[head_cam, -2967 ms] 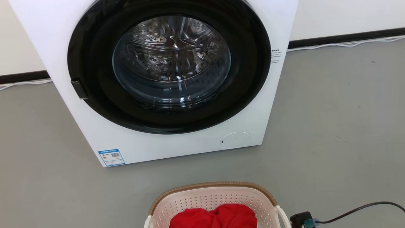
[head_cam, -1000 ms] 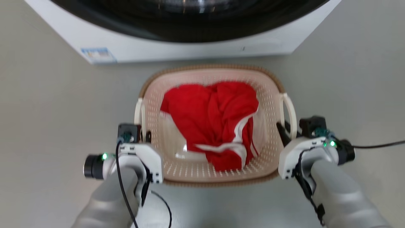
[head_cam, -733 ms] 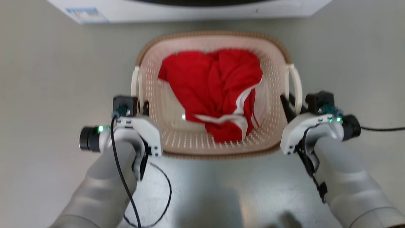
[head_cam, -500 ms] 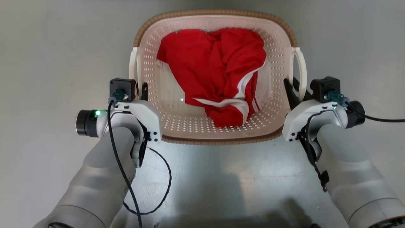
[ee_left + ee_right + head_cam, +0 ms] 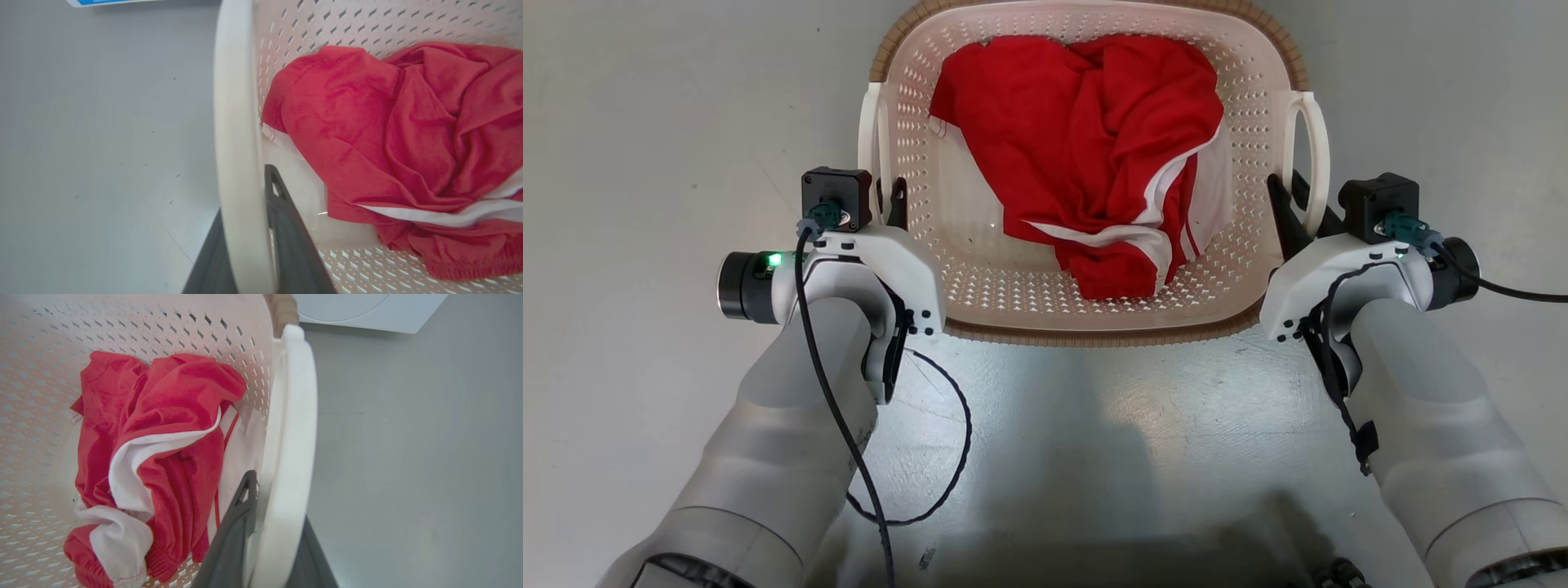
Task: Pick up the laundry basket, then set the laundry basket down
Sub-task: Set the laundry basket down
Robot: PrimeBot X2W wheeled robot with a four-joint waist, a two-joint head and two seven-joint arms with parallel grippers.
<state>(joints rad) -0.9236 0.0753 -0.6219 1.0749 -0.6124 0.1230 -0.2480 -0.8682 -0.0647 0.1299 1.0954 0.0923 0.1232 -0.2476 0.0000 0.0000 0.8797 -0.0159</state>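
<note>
1. The grey floor (image 5: 645, 122) was smooth w/ a dull sheen and a few small specks. The robot's shadow fell on it just short of the near rim of the laundry basket (image 5: 1013, 282).
2. A white appliance (image 5: 367, 310) stood near the basket's far end. The corner of a blue-edged label (image 5: 110, 2) showed at the top of the left wrist view.
3. A thin black cable (image 5: 947, 457) looped from the L arm over the floor, near the basket's near rim but apart from it. A second cable (image 5: 1511, 290) ran off to the right from the R wrist.
4. The basket sat between the two arms, its far rim cut by the top of the head view (couldn't tell if its base touched the floor).
5. The left gripper (image 5: 886, 204) was clamped on the left handle (image 5: 870, 139), w/ one dark finger (image 5: 286, 228) inside the loop and the other (image 5: 208, 261) outside, both pressed to it.
6. The right gripper (image 5: 1294, 204) was clenched on the right handle (image 5: 1319, 155) the same way, w/ its inner finger (image 5: 233, 535) and outer finger (image 5: 310, 559) either side.
7. The basket was cream plastic, a rounded rectangle w/ walls perforated in rows of small holes and a solid base. It had a brown woven-look rim and smooth white loop handles.
8. A crumpled red garment (image 5: 1086, 139) lay inside. It was soft cloth w/ white trim, heaped toward the far-right part of the basket base.
</note>
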